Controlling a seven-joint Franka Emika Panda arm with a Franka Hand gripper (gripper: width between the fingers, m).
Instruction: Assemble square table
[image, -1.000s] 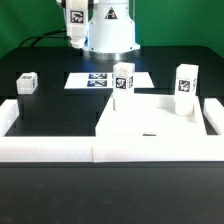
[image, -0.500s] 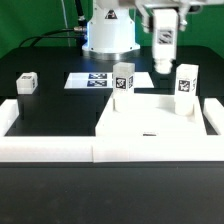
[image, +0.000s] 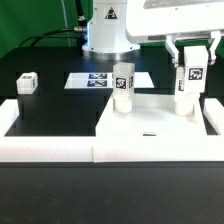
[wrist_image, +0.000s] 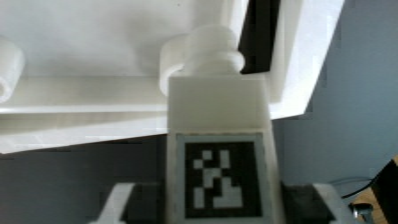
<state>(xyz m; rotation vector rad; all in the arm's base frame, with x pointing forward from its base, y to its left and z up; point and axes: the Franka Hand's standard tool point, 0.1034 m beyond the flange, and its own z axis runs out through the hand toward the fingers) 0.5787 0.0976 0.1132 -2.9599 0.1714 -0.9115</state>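
Legs first: at the exterior view's left you see a small leg block (image: 27, 82) alone, then the marker board (image: 100, 80), then a middle leg (image: 123, 88) upright on the slab (image: 150, 122). Rightmost, the gripper (image: 192, 88) straddles the right leg (image: 190, 101); its fingers pinch it.

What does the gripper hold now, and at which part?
The gripper holds one leg, at its tagged upper end.
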